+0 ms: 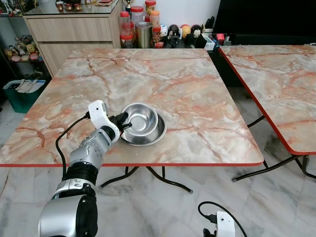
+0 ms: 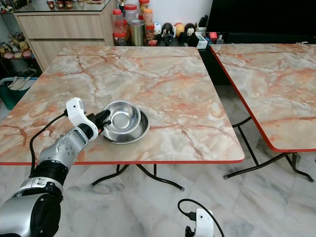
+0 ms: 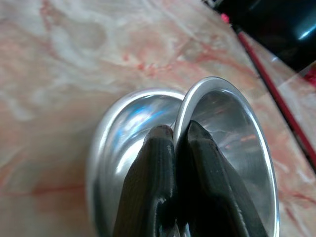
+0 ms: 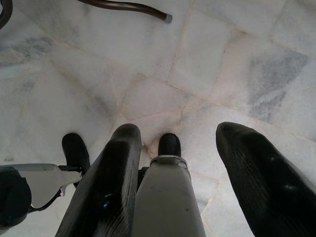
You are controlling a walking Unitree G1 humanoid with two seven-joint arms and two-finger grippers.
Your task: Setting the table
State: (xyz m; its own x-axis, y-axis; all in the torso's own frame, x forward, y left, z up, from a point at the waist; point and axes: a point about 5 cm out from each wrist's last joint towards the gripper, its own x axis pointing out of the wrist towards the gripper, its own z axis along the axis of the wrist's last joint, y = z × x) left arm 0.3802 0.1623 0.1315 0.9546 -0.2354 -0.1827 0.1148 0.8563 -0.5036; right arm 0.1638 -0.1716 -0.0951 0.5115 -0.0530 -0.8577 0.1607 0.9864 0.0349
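Two steel bowls are near the front edge of the marble table. The upper bowl is tilted and held just above the lower bowl. My left gripper is shut on the upper bowl's near-left rim; in the left wrist view the two black fingers pinch that rim, one inside and one outside, with the lower bowl beneath. My right gripper hangs low over the tiled floor, open and holding nothing.
A second marble table stands to the right across a narrow gap. Behind the table are a wooden cabinet, jars and small figurines. A green basket sits on the floor at left.
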